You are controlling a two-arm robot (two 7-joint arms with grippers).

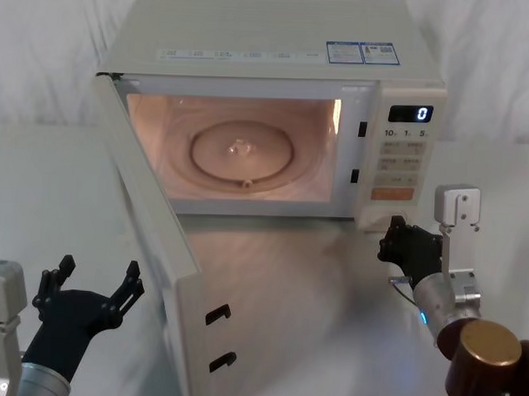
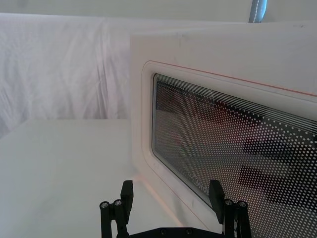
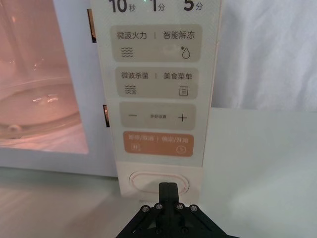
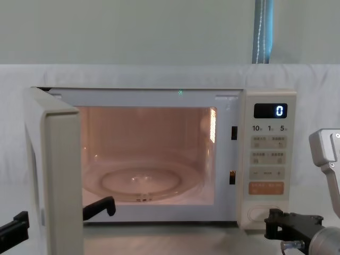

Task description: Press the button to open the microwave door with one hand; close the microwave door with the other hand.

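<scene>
The microwave door point(image 1: 150, 246) stood swung wide on its left hinge, cavity lit and glass turntable point(image 1: 242, 154) exposed, so the opening step was judged complete. The right gripper point(image 3: 168, 187) sat low at the control panel point(image 1: 401, 159), fingers pressed together into a single tip, just before the button point(image 3: 159, 182); contact could not be confirmed. The button lay at the foot of the panel, directly below the orange key point(image 3: 158, 144). The display point(image 4: 270, 110) read zero.

The left gripper point(image 1: 92, 289) was stationed on the outer side of the open door, fingers spread, with nothing between them (its wrist camera looked along the dotted window point(image 2: 233, 144) from close by). It stood near the door, apparently apart from it.

The step in hand was judged to be the closing. The next move calls for the left gripper to meet the door's outer face near its free edge and sweep it to latch, with the right gripper drawn clear.
</scene>
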